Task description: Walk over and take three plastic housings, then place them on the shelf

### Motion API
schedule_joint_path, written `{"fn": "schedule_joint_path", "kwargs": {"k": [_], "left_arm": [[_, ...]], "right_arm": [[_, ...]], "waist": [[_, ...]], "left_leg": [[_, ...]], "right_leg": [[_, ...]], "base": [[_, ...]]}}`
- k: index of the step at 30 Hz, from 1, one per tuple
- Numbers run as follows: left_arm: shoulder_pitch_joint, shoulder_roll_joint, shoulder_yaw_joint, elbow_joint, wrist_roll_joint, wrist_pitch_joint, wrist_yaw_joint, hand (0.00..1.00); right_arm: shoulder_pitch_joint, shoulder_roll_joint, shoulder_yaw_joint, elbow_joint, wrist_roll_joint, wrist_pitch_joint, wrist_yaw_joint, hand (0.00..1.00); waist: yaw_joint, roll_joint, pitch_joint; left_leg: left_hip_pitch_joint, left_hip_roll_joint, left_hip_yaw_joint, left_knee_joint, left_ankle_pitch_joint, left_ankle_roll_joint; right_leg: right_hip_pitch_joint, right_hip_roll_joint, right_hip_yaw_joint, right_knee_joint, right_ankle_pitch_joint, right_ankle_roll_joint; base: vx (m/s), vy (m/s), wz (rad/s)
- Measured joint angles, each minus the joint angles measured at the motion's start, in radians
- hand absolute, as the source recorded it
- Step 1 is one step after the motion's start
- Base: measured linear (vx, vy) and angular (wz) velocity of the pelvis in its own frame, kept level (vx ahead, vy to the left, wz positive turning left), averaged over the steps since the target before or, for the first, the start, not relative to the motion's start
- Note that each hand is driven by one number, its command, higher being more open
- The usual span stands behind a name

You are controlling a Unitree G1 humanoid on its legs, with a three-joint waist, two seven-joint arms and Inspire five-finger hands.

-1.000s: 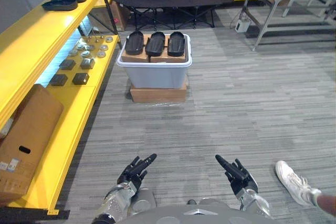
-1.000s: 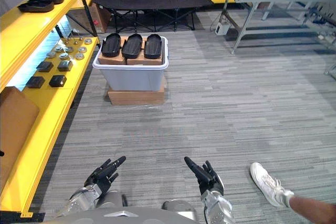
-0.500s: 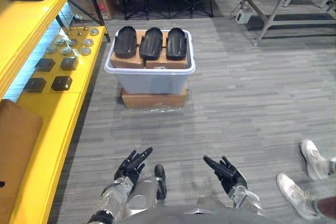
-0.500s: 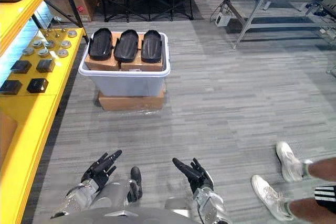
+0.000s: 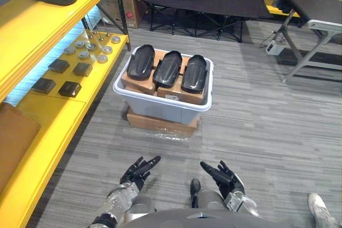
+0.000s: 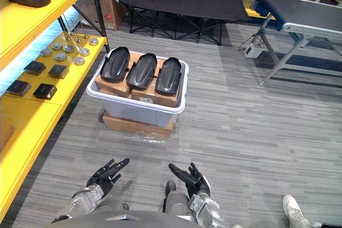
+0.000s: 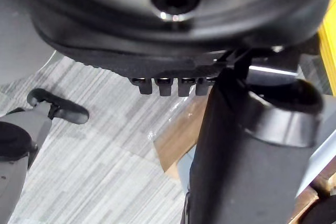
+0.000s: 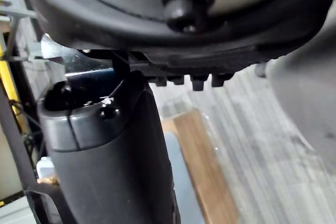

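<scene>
Housings (image 5: 168, 69) (three abreast) in bin (image 5: 160, 104), well beyond left fingers (image 5: 150, 161), right fingers (image 5: 211, 170)

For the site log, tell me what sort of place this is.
Probably a workshop or small factory storeroom: yellow shelving laid out with small parts, a grey tub holding three black plastic housings, and a conveyor on metal legs.

Three plastic housings (image 5: 168, 69) lie in one bin (image 5: 160, 108); four dark blocks (image 5: 69, 88) nearby.
</scene>
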Motion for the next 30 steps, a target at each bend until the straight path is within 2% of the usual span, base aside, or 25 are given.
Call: {"fn": "schedule_joint_path", "kwargs": {"k": [2, 3, 4, 5, 6, 7, 8, 9, 11, 12, 13, 14, 15, 17, 20, 23, 28, 30], "left_arm": [[-0.020, -0.008, 0.002, -0.009, 0.001, 0.000, 0.002, 1.00], [-0.026, -0.002, 0.005, -0.013, 0.001, 0.000, 0.004, 1.00], [-0.025, -0.001, 0.004, -0.016, 0.001, 0.000, 0.004, 1.00], [-0.026, -0.004, -0.008, -0.022, 0.001, 0.000, 0.003, 1.00], [-0.033, -0.006, -0.035, -0.023, 0.002, 0.000, -0.005, 1.00], [-0.040, -0.008, -0.047, -0.026, 0.004, 0.000, -0.010, 1.00], [-0.041, -0.015, -0.058, -0.030, 0.006, -0.002, -0.021, 1.00], [-0.042, -0.025, -0.070, -0.032, 0.011, -0.002, -0.023, 1.00], [-0.028, -0.039, -0.087, -0.040, 0.046, -0.001, -0.019, 1.00], [-0.043, -0.024, -0.107, -0.044, 0.078, 0.003, -0.002, 1.00], [-0.040, -0.008, -0.112, -0.073, 0.098, 0.003, 0.005, 1.00], [-0.040, 0.006, -0.113, -0.083, 0.114, 0.003, 0.005, 1.00], [-0.042, 0.036, -0.124, -0.103, 0.128, 0.010, 0.010, 1.00], [-0.043, 0.063, -0.139, -0.118, 0.162, 0.030, 0.042, 1.00], [-0.028, 0.086, -0.149, -0.118, 0.162, 0.062, 0.064, 1.00], [-0.015, 0.097, -0.153, -0.118, 0.163, 0.070, 0.075, 1.00], [0.011, 0.096, -0.155, -0.171, 0.163, 0.069, 0.067, 1.00], [-0.006, 0.098, -0.153, -0.202, 0.165, 0.066, 0.066, 1.00]], "right_arm": [[-0.001, -0.005, 0.001, -0.024, -0.001, 0.002, -0.018, 1.00], [-0.003, -0.004, 0.001, -0.027, -0.002, 0.005, -0.022, 1.00], [0.001, -0.005, -0.001, -0.029, -0.002, 0.006, -0.026, 1.00], [0.008, -0.006, -0.008, -0.038, -0.002, 0.006, -0.034, 1.00], [0.007, -0.013, -0.032, -0.047, 0.002, 0.006, -0.037, 1.00], [0.008, -0.017, -0.044, -0.055, 0.005, 0.006, -0.037, 1.00], [0.015, -0.024, -0.057, -0.069, 0.021, 0.005, -0.039, 1.00], [0.030, -0.032, -0.058, -0.083, 0.029, 0.001, -0.044, 1.00], [0.053, -0.050, -0.050, -0.107, 0.047, -0.005, -0.052, 1.00], [0.048, -0.044, -0.047, -0.109, 0.048, -0.009, -0.073, 1.00], [0.044, -0.021, -0.032, -0.121, 0.040, -0.010, -0.085, 1.00], [0.043, -0.008, -0.027, -0.128, 0.040, -0.013, -0.090, 1.00], [0.048, 0.019, -0.025, -0.158, 0.041, -0.016, -0.106, 1.00], [0.060, 0.036, -0.021, -0.218, 0.035, -0.016, -0.144, 1.00], [0.095, 0.037, -0.020, -0.373, -0.041, -0.016, -0.191, 1.00], [0.103, 0.028, -0.050, -0.504, -0.048, -0.014, -0.216, 1.00], [-0.028, -0.067, -0.142, -0.556, -0.036, 0.004, -0.249, 1.00], [-0.149, -0.147, -0.184, -0.553, -0.015, 0.041, -0.265, 1.00]], "waist": [[-0.001, 0.017, 0.015], [0.006, 0.010, 0.025], [0.007, 0.005, 0.028], [-0.002, -0.005, 0.031], [-0.004, 0.000, 0.032], [-0.007, 0.005, 0.037], [-0.015, -0.002, 0.044], [-0.023, 0.003, 0.042], [-0.028, 0.035, 0.037], [-0.027, 0.022, 0.043], [-0.023, -0.013, 0.039], [-0.023, -0.026, 0.037], [-0.026, -0.045, 0.035], [-0.025, -0.054, 0.030], [-0.026, -0.054, 0.028], [-0.029, -0.060, 0.026], [-0.025, -0.074, 0.038], [-0.018, -0.067, 0.078]], "left_leg": [[-0.095, 0.042, -0.001, 0.231, 0.010, -0.030], [-0.121, 0.062, 0.006, 0.313, 0.007, -0.038], [-0.120, 0.065, 0.018, 0.296, -0.002, -0.035], [-0.119, 0.077, 0.059, 0.202, -0.003, -0.032], [-0.122, 0.077, 0.082, 0.075, 0.014, -0.029], [-0.125, 0.077, 0.087, 0.023, 0.029, -0.027], [-0.145, 0.076, 0.082, -0.042, 0.066, -0.031], [-0.155, 0.076, 0.067, -0.087, 0.115, -0.035], [-0.152, 0.092, 0.056, -0.129, 0.234, -0.051], [-0.144, 0.066, 0.081, -0.119, 0.247, -0.030], [-0.134, 0.028, 0.105, -0.148, 0.240, -0.017], [-0.134, 0.012, 0.111, -0.161, 0.240, -0.014], [-0.134, -0.018, 0.118, -0.182, 0.242, -0.002], [-0.125, -0.047, 0.131, -0.206, 0.240, 0.013], [-0.106, -0.058, 0.141, -0.231, 0.235, 0.022], [-0.104, -0.049, 0.140, -0.241, 0.243, 0.032], [-0.149, -0.045, 0.144, -0.237, 0.275, 0.054], [-0.173, -0.041, 0.144, -0.237, 0.277, 0.057]], "right_leg": [[0.036, 0.040, -0.006, -0.006, -0.016, -0.025], [0.085, 0.041, -0.013, -0.017, -0.025, -0.036], [0.108, 0.036, -0.015, -0.026, -0.029, -0.036], [0.136, 0.024, -0.021, -0.043, -0.034, -0.033], [0.150, 0.005, -0.021, -0.058, -0.038, -0.026], [0.156, -0.005, -0.022, -0.060, -0.042, -0.020], [0.164, -0.029, -0.027, -0.059, -0.054, -0.001], [0.177, -0.052, -0.035, -0.056, -0.069, 0.022], [0.185, -0.055, -0.035, -0.047, -0.093, 0.055], [0.186, -0.089, -0.026, -0.027, -0.105, 0.075], [0.171, -0.128, -0.015, -0.024, -0.114, 0.092], [0.165, -0.145, -0.014, -0.024, -0.112, 0.095], [0.163, -0.172, -0.015, -0.038, -0.103, 0.109], [0.166, -0.200, -0.018, -0.056, -0.083, 0.138], [0.168, -0.210, -0.022, -0.057, -0.063, 0.151], [0.166, -0.203, -0.039, -0.060, -0.043, 0.158], [0.129, -0.196, -0.055, -0.091, 0.029, 0.164], [0.110, -0.188, -0.058, -0.112, 0.079, 0.157]], "base": [[0.30, -0.215, -0.01], [0.29, -0.168, -0.05], [0.27, -0.106, -0.04], [0.25, -0.039, 0.03], [0.24, -0.002, 0.04], [0.22, 0.079, 0.12], [0.21, 0.145, 0.24], [0.23, 0.230, 0.23], [0.18, 0.280, 0.07], [0.13, 0.317, -0.14], [0.11, 0.291, -0.14], [0.14, 0.258, -0.12], [0.12, 0.184, 0.01], [0.11, 0.145, -0.02], [0.09, 0.069, -0.06], [0.09, 0.000, 0.03], [0.03, 0.029, -0.03], [-0.07, 0.082, -0.04]]}}
